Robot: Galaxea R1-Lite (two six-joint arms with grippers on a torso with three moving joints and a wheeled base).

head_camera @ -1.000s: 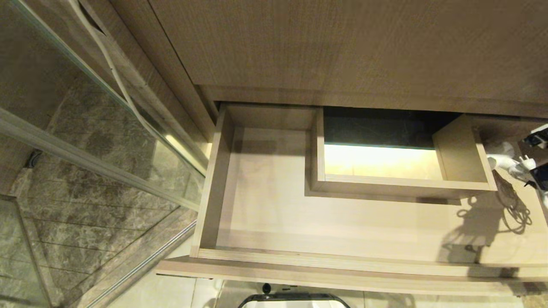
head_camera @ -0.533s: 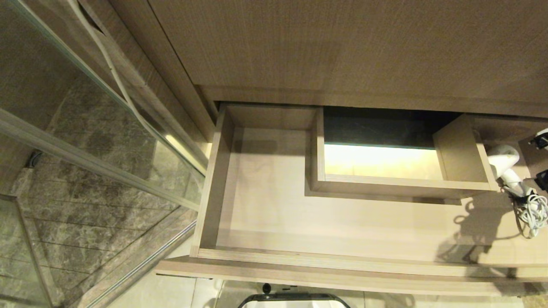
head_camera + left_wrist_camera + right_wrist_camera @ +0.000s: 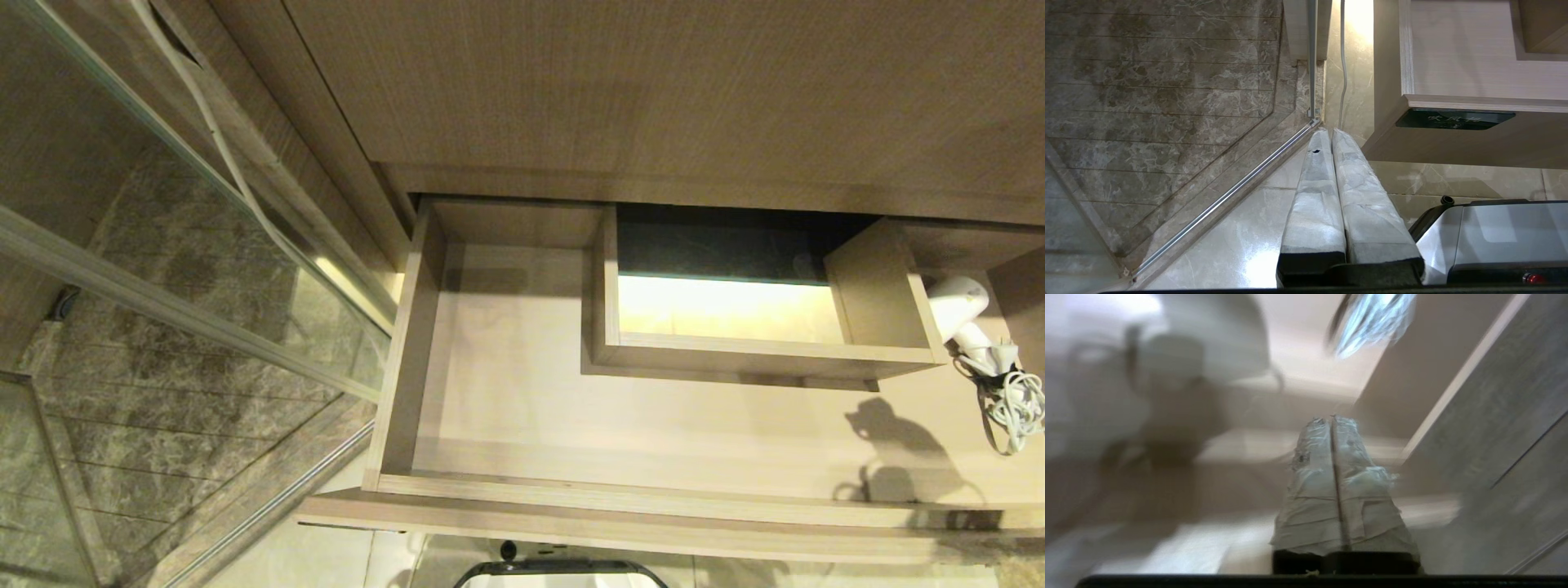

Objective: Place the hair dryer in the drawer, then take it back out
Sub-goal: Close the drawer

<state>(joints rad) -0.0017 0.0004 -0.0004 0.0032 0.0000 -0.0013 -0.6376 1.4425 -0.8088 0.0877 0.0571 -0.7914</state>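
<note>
Right end effector [image 3: 1331,418] closed; hair dryer [image 3: 959,306] in drawer [image 3: 653,498].

We find one inscription: a black label plate [image 3: 1455,119] on the drawer [image 3: 1474,139] front bears pale characters, too faint for us to read.

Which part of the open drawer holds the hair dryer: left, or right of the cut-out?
The right part: the hair dryer lies beside the drawer's boxed cut-out, cord bundled.
</note>
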